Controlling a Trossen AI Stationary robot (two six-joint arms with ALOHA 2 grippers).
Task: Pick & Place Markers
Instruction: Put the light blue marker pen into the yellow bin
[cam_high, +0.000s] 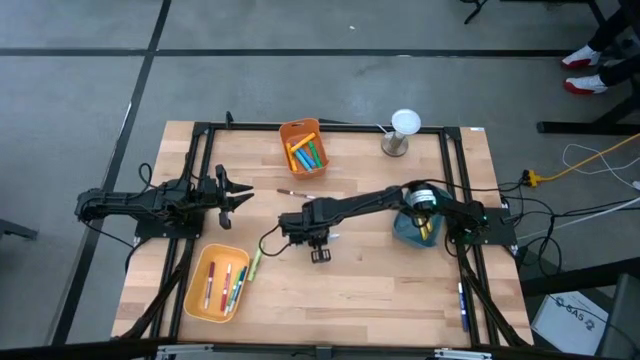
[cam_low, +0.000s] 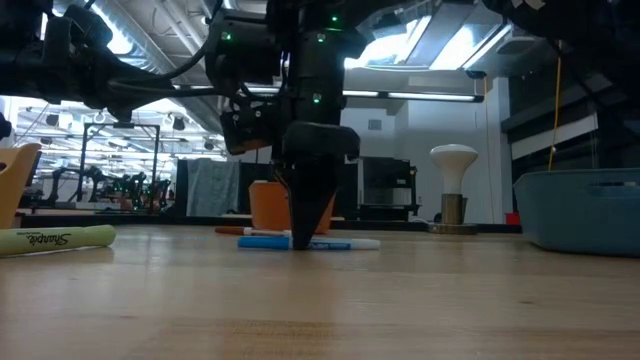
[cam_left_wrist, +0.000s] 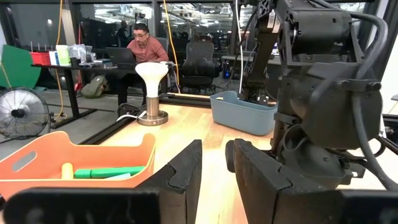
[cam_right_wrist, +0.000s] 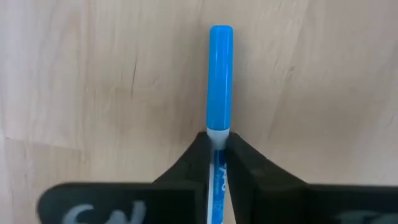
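Lying on table (cam_low: 420, 300) | blue marker (cam_right_wrist: 220, 74) | pinched in right claw (cam_right_wrist: 217, 155)

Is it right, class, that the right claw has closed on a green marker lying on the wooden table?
Not quite. The right claw has closed on a blue marker, not a green one, as the right wrist view shows. It does lie on the wooden table.

Even overhead light, backlit low view, blurred foreground
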